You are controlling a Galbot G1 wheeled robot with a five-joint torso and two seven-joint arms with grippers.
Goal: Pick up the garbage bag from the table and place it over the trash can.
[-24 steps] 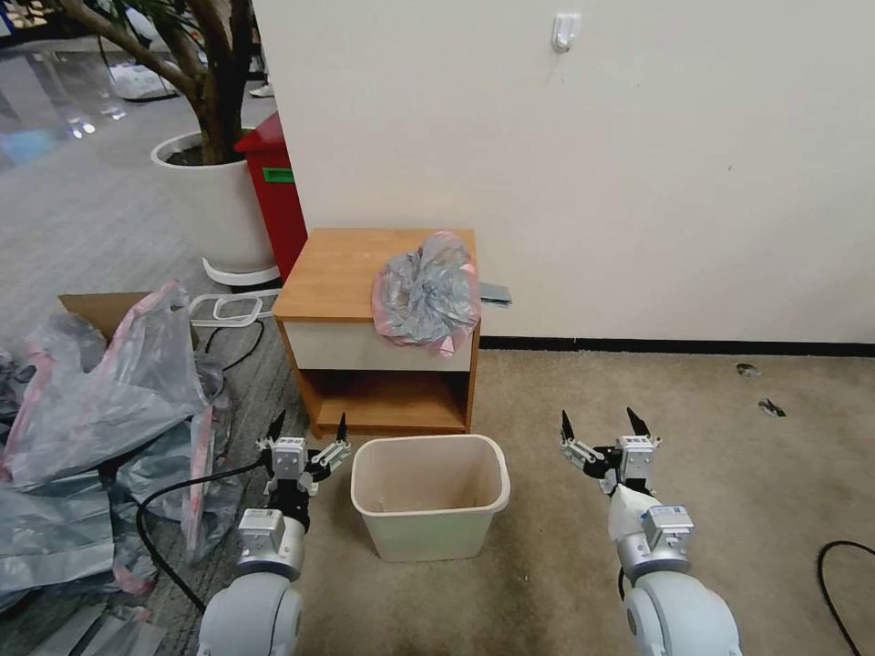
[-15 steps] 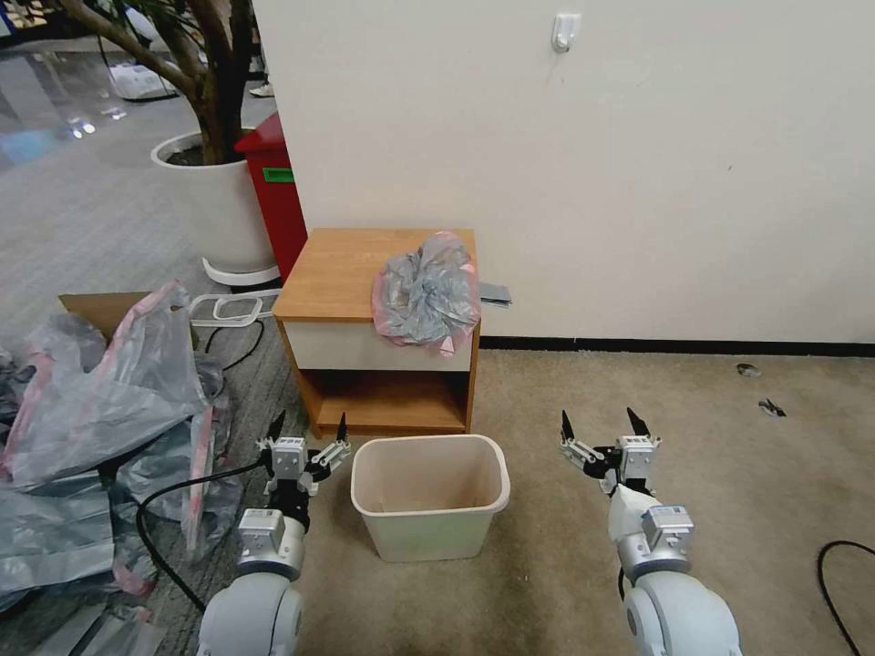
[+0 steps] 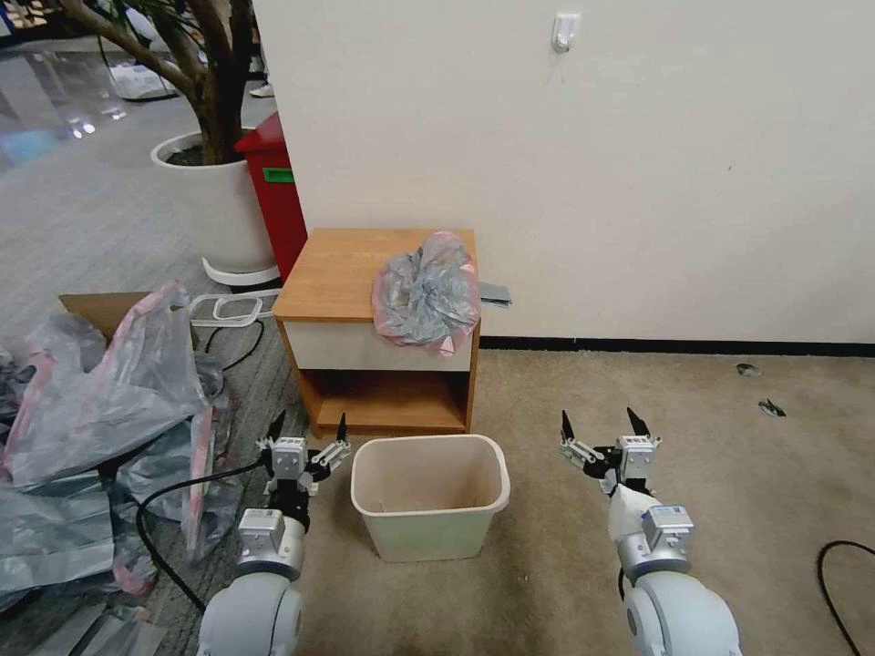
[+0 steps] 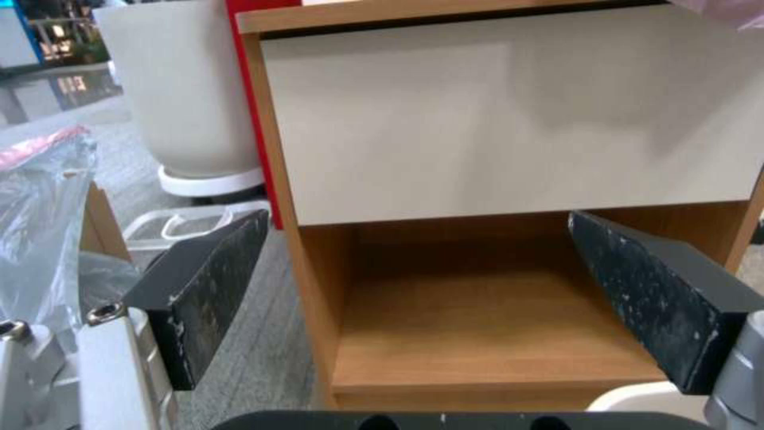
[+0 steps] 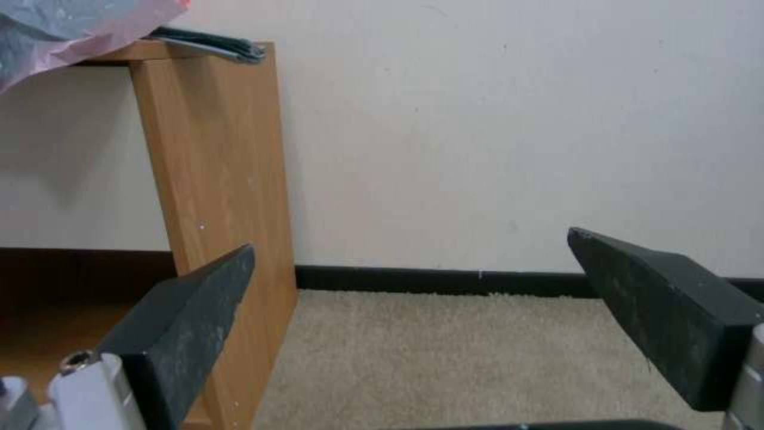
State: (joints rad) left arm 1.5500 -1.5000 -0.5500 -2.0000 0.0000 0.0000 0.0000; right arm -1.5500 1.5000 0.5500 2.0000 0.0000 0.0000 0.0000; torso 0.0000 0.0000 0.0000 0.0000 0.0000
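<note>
Two grippers, left [image 3: 308, 426] and right [image 3: 600, 424], hang spread wide flanking the cream plastic trash can [image 3: 429, 496]; beyond them, the crumpled grey pink-rimmed garbage bag [image 3: 427, 293] lies on the orange-brown wooden table [image 3: 339, 264].

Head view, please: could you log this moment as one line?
garbage bag: on table | trash can: unlined | left gripper: open | right gripper: open

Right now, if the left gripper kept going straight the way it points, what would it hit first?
Probably the table: the open left gripper faces the shelf recess under its cream front panel, so it would likely enter that recess. Depth is unclear.
</note>
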